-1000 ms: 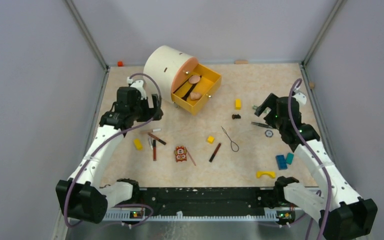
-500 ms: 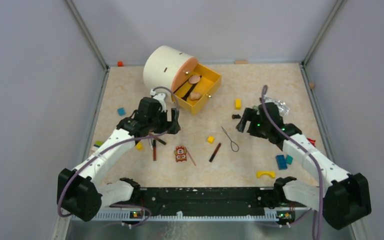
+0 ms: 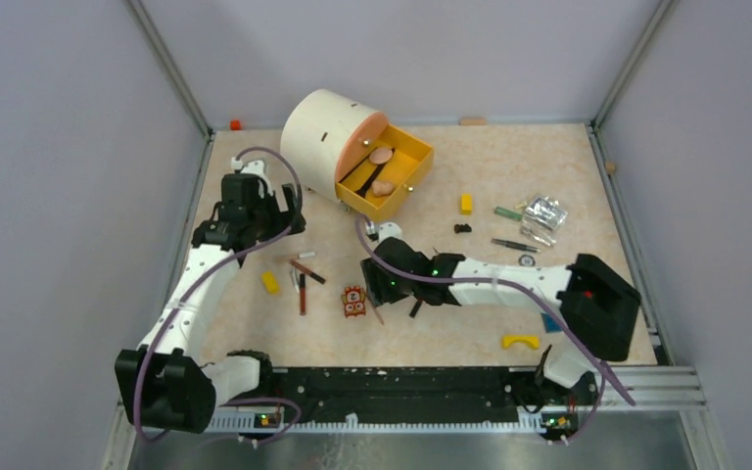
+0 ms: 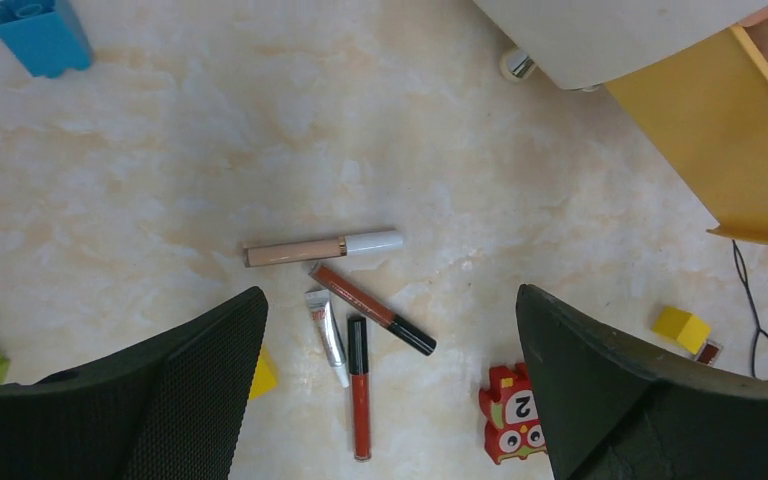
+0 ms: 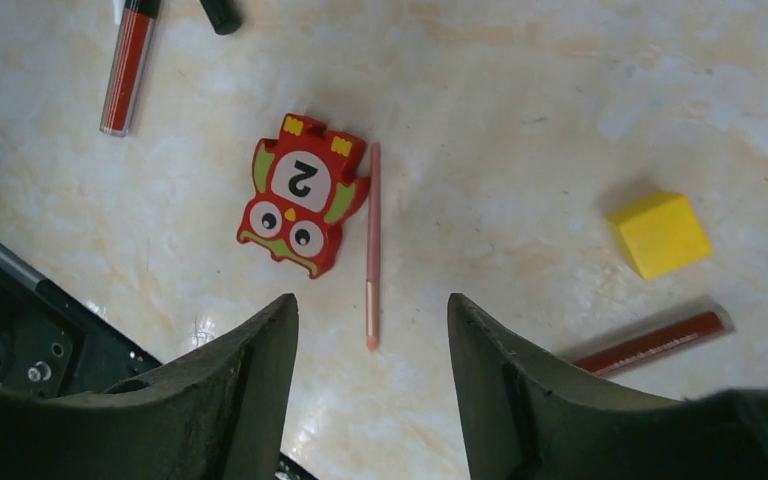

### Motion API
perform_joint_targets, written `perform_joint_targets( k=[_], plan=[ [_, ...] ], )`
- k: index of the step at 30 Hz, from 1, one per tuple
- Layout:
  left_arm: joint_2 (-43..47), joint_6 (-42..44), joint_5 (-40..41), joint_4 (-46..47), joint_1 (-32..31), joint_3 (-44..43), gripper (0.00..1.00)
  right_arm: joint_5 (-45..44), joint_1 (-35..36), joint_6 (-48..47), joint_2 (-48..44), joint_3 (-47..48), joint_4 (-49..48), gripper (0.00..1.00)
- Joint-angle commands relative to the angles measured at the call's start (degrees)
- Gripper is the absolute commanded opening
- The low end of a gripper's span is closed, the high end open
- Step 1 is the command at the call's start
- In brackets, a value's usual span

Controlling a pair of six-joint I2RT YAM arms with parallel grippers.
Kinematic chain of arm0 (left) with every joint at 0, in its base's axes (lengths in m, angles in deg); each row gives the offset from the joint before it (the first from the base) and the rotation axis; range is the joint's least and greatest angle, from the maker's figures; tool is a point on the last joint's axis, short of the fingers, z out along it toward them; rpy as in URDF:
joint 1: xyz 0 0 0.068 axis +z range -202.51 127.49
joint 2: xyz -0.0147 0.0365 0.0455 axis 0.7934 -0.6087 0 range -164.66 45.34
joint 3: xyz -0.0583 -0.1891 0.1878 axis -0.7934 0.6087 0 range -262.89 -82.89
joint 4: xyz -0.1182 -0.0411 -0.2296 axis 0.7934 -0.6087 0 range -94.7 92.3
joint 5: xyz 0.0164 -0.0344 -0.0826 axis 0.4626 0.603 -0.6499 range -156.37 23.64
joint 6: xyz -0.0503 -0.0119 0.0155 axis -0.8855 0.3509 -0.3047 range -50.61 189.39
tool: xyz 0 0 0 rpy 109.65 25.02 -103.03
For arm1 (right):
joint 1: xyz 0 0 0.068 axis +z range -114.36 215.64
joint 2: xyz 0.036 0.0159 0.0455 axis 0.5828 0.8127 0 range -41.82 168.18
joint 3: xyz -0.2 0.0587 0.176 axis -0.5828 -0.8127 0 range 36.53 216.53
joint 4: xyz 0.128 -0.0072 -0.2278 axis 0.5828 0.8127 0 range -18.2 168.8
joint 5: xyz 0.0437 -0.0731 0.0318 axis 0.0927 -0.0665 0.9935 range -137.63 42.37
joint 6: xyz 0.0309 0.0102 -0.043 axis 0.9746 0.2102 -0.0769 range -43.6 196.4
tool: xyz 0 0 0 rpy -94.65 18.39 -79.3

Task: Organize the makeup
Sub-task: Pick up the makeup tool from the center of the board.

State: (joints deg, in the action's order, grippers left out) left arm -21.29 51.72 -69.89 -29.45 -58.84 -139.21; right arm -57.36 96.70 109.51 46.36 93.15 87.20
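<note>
One pink pencil (image 5: 372,240) lies flat on the table (image 5: 560,100), just beside the red owl toy (image 5: 300,200). My right gripper (image 5: 370,312) hangs over it, jaws apart, gripping nothing. Dark red stick (image 5: 650,345) is near a yellow block (image 5: 660,233). Four sticks (image 4: 370,308) are clustered below my left gripper (image 4: 390,295), spread wide, empty. Two peach puffs (image 3: 382,157) sit in the yellow drawer (image 3: 392,204).

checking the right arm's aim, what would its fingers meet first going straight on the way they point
Most likely the thin pink pencil lying on the table, in line with the gap of the right gripper. The red owl toy lies right beside it. The height above is unclear.
</note>
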Motion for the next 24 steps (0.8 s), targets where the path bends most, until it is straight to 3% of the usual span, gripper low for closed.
perform_joint_targets(
  k=[1,8,16,24],
  plan=[
    [3.75,2.4,6.35,2.55,-0.09,1.85,0.99,-4.34,1.6,1.15,7.4,6.04,-0.76,0.53],
    [5.63,2.88,8.96,3.17,-0.03,2.79,0.99,-2.43,1.6,-0.71,11.04,7.81,2.18,0.44],
    [5.11,3.43,5.47,3.76,0.65,2.62,0.99,-0.56,2.83,-2.31,12.61,7.11,2.14,0.42],
    [5.83,3.21,8.15,2.74,1.49,2.2,0.99,-1.95,4.0,-1.4,16.54,9.2,2.66,0.4]
  ],
)
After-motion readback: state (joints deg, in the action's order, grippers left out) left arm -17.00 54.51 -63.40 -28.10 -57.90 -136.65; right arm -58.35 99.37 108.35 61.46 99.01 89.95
